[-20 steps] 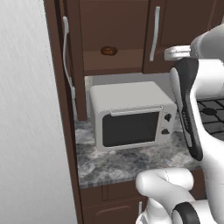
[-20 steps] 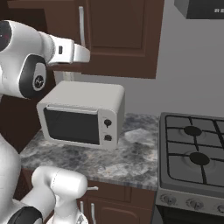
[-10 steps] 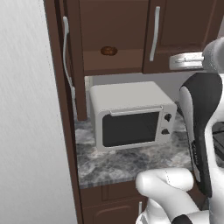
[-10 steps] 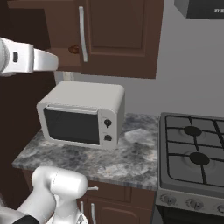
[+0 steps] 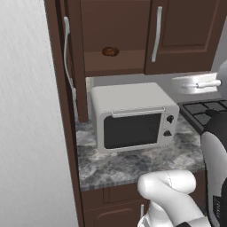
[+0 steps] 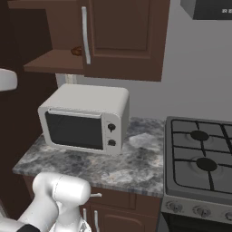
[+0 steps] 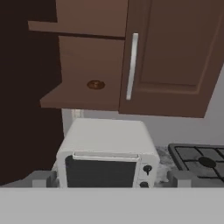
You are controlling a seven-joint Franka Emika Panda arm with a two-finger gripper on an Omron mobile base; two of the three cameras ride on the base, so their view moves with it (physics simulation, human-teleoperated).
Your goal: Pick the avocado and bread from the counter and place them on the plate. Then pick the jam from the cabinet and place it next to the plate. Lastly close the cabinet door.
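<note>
Up in the cabinet [image 7: 87,57], a blurry brown lump [image 7: 95,84].

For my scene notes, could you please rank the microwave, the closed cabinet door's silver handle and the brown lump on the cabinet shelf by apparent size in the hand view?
1. microwave, by far the largest.
2. silver handle, long but thin.
3. brown lump, smallest; it also sits farther back.

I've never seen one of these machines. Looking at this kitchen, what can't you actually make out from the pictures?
- The small brown lump on the cabinet shelf: too small in all three views to tell what it is.
- The open cabinet door: seen at an angle in the left base view, so its back is hidden.
- The stove: cut off by the right edge of the right base view.
- The counter: partly hidden behind the microwave and the robot's white arm.
</note>
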